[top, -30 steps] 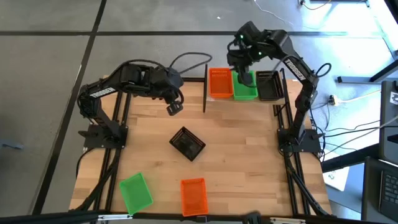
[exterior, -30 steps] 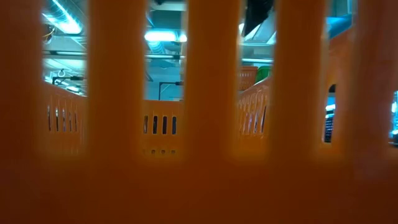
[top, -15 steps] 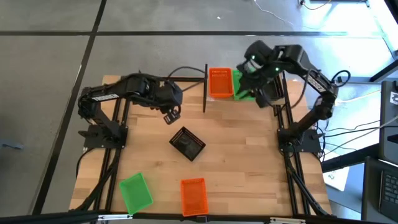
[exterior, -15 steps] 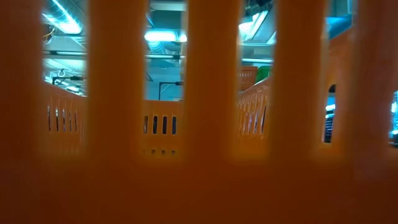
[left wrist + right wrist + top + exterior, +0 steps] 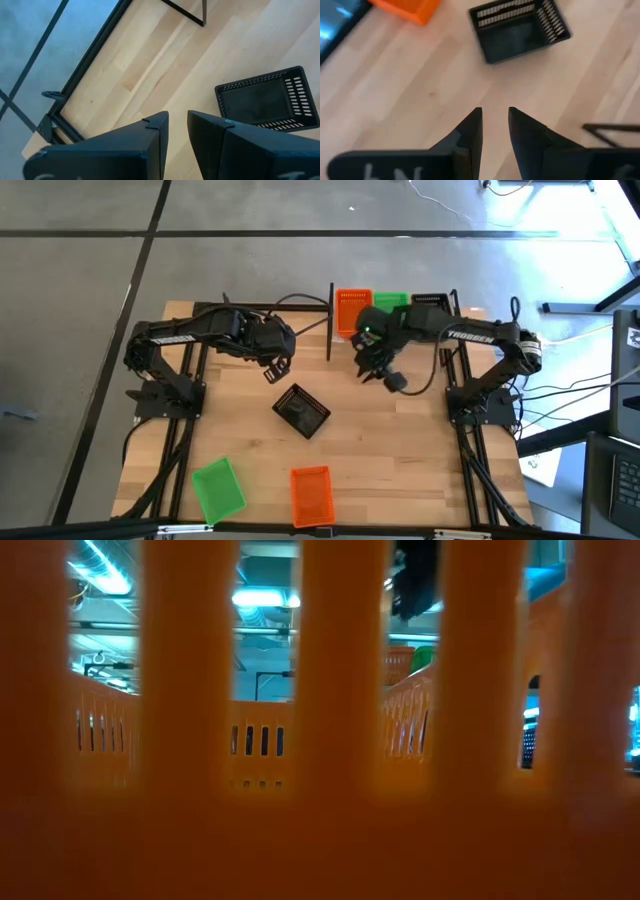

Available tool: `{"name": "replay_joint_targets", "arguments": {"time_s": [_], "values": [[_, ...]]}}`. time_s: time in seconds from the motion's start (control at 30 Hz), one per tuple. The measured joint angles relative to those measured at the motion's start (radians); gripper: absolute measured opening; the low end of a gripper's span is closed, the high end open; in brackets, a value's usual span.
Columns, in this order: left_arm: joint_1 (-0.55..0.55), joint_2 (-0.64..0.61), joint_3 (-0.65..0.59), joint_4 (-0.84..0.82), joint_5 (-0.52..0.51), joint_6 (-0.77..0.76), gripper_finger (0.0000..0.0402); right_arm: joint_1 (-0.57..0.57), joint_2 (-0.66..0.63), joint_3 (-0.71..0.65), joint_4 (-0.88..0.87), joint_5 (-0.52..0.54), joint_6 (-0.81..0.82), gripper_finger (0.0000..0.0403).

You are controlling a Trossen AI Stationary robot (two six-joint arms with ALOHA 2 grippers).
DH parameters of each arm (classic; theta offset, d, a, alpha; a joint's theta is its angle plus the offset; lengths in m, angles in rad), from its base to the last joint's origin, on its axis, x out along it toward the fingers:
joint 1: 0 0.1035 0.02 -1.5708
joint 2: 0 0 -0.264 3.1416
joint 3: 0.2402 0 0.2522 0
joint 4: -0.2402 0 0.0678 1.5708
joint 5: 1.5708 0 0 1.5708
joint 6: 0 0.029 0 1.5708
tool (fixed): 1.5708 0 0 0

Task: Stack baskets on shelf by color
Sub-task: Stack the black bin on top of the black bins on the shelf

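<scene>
In the high view the shelf stands at the table's far edge and bears orange, green and black baskets side by side. A loose black basket sits flat mid-table, also seen in the left wrist view and the right wrist view. A green basket and an orange basket lie at the near edge. My left gripper hovers just far-left of the black basket, my right gripper to its far right. Both are part open and hold nothing.
The orange basket's slotted wall stands right in front of the low camera and blocks most of that view. A black shelf upright rises between the two grippers. Bare tabletop lies to the right of the black basket.
My right gripper has left the green basket on the shelf and swung down toward the table's near side, and is still moving, well above the table to the far right of the black basket. My left gripper has shifted slightly toward the near edge. The baskets on the table have not moved.
</scene>
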Motion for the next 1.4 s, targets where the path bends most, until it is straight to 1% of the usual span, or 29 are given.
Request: {"name": "replay_joint_targets", "arguments": {"time_s": [0.07, 0.23, 0.3, 0.43, 0.57, 0.8, 0.93, 1.2, 1.4], "values": [[0.000, 0.000, 0.000, 0.000, 0.000, 0.000, 0.0064, 0.018, 0.000, -0.050, 0.095, 0.009, -0.020, 0.0092], [0.000, 0.000, 0.000, 0.000, 0.001, 0.001, 0.0064, 0.077, 0.000, -0.148, 0.254, 0.009, -0.194, 0.0092], [0.000, 0.000, 0.000, 0.000, 0.001, 0.001, 0.0064, 0.100, 0.000, -0.192, 0.338, 0.009, -0.236, 0.0092], [0.000, 0.000, 0.000, 0.000, 0.001, 0.001, 0.0064, 0.138, 0.012, -0.276, 0.516, 0.009, -0.260, 0.0092], [0.000, 0.000, 0.000, -0.001, 0.001, 0.001, 0.0064, 0.166, 0.069, -0.327, 0.629, 0.009, -0.261, 0.0092], [0.000, 0.000, 0.000, -0.001, 0.002, 0.001, 0.0064, 0.204, 0.195, -0.329, 0.740, 0.010, -0.264, 0.0092], [0.000, 0.000, 0.000, -0.001, 0.025, 0.001, 0.0064, 0.221, 0.241, -0.329, 0.754, 0.009, -0.264, 0.0092], [0.000, 0.000, 0.000, -0.002, 0.028, 0.001, 0.0064, 0.226, 0.260, -0.328, 0.815, 0.010, -0.264, 0.0092], [0.000, 0.000, 0.000, -0.003, 0.028, 0.009, 0.0064, 0.226, 0.281, -0.327, 0.817, 0.009, -0.263, 0.0092]]}}
